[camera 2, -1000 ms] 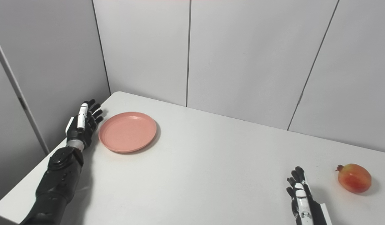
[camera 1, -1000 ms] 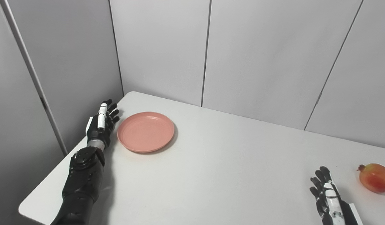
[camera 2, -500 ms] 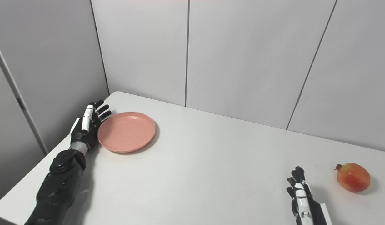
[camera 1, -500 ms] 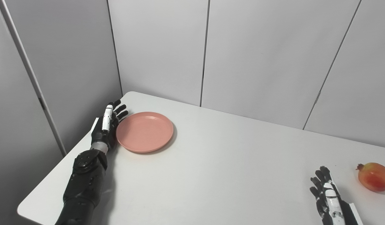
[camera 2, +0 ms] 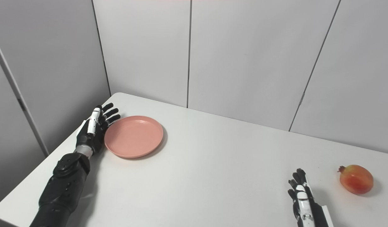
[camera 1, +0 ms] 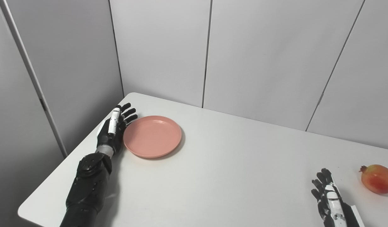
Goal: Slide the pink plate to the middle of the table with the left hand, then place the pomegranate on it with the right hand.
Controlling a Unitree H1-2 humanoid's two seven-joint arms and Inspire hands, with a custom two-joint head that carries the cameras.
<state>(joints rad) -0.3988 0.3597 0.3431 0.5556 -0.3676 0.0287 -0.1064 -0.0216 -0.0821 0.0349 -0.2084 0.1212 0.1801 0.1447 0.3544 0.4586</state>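
The pink plate [camera 1: 152,136] lies flat on the white surface [camera 1: 213,170], in the far left part of it, near the left edge and the rounded far-left corner, and well apart from the middle. The plate carries nothing. The left hand [camera 1: 113,130] stands on its edge at the plate's left rim, palm toward the plate, with its fingers [camera 1: 128,112] extended and slightly spread, reaching past the rim toward the back wall. The hand is released, grasping nothing; its palm side sits against or just beside the rim, and the views do not settle whether there is real contact. The dark forearm runs from the hand down toward the near-left corner of the surface. Compared with the view half a second earlier, both the plate and the left hand sit a little further toward the right, the plate's far edge having shifted inward from the left side. The pomegranate [camera 2: 356,179], red with an orange-yellow patch and its small crown pointing left, rests on the surface at the far right, near the right edge. The right hand [camera 2: 301,197] lies low at the near edge of the surface, just left of the pomegranate and apart from it, fingers straight and pointing away from the robot; it is released and holds nothing. Grey wall panels [camera 1: 260,56] close off the back and left of the surface.
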